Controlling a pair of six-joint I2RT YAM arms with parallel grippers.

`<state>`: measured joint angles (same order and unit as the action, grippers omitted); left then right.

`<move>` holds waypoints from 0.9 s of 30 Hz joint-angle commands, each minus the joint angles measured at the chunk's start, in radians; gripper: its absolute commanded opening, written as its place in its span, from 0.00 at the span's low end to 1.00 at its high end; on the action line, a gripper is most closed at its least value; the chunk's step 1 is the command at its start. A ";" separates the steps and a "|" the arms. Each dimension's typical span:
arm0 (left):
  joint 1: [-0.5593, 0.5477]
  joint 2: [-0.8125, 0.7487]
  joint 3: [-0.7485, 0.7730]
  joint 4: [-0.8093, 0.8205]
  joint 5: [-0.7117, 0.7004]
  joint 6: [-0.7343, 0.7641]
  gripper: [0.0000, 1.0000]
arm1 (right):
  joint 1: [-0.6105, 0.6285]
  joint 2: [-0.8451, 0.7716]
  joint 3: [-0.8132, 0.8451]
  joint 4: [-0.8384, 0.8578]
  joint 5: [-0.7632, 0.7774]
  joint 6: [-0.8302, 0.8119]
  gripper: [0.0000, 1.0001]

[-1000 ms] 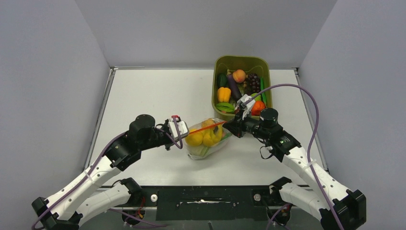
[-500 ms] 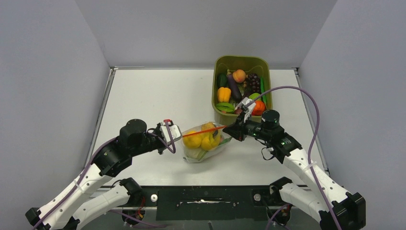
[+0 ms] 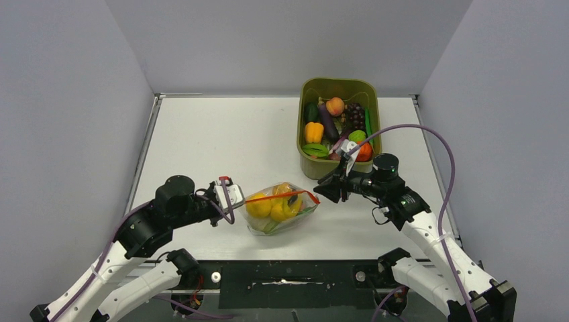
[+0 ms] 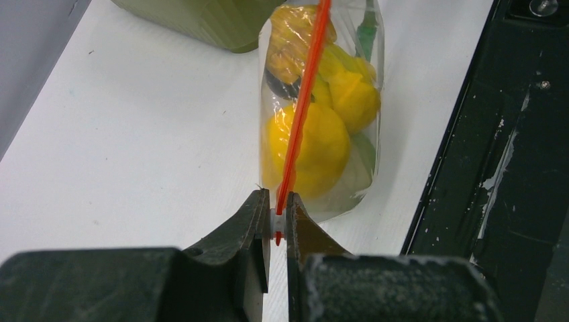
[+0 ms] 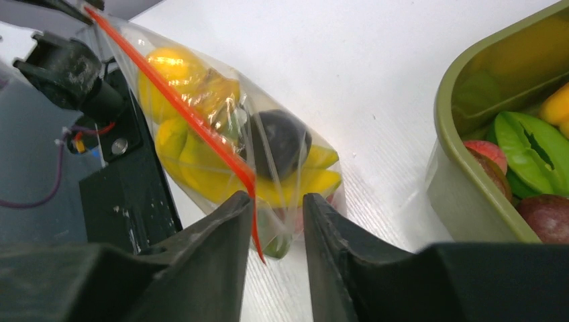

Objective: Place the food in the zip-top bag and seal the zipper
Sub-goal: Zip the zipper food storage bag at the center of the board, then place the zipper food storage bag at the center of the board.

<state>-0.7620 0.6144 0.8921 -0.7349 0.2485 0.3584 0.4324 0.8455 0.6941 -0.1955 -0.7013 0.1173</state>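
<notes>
The clear zip-top bag (image 3: 282, 213) lies on the white table, filled with food: yellow peppers (image 3: 270, 207) and some green pieces. Its red-orange zipper (image 3: 278, 196) runs along the mouth and bends down at its right end. My left gripper (image 3: 239, 200) is shut on the zipper's left end, pinching a small white slider (image 4: 278, 224) between the jaws. Just off the bag's right end, my right gripper (image 3: 318, 191) stands open. In the right wrist view the zipper's loose tip (image 5: 255, 236) hangs between the spread jaws, beside the left one, and a dark round piece (image 5: 278, 141) shows inside the bag (image 5: 201, 114).
An olive-green tub (image 3: 301, 137) holding several more toy fruits and vegetables stands at the back right, close behind the right gripper; its wall (image 5: 463, 194) fills the right of the right wrist view. The black table edge (image 4: 510, 134) runs close by the bag.
My right gripper has opened and let go of the zipper's right end. The left gripper has pulled the bag left and toward the near edge.
</notes>
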 commanded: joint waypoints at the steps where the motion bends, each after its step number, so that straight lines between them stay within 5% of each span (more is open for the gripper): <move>1: 0.006 0.011 0.092 -0.005 -0.028 -0.052 0.00 | -0.006 -0.046 0.085 0.041 0.031 0.022 0.47; 5: 0.007 0.097 0.115 -0.018 -0.136 -0.096 0.00 | -0.005 -0.026 0.128 0.007 0.074 0.002 0.86; 8: 0.011 0.130 0.122 0.006 -0.251 -0.145 0.00 | -0.007 -0.021 0.142 0.004 0.080 0.004 1.00; 14: 0.084 0.210 0.122 0.058 -0.461 -0.209 0.00 | -0.006 -0.032 0.163 0.000 0.115 0.052 0.98; 21: 0.471 0.275 0.051 0.179 -0.241 -0.204 0.00 | -0.007 -0.049 0.176 -0.049 0.216 0.100 0.98; 27: 0.529 0.364 0.011 0.342 -0.313 -0.282 0.00 | -0.009 -0.057 0.171 -0.067 0.246 0.125 0.98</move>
<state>-0.2581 0.9325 0.9020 -0.5873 -0.0555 0.1364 0.4305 0.8112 0.8249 -0.2710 -0.4969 0.2100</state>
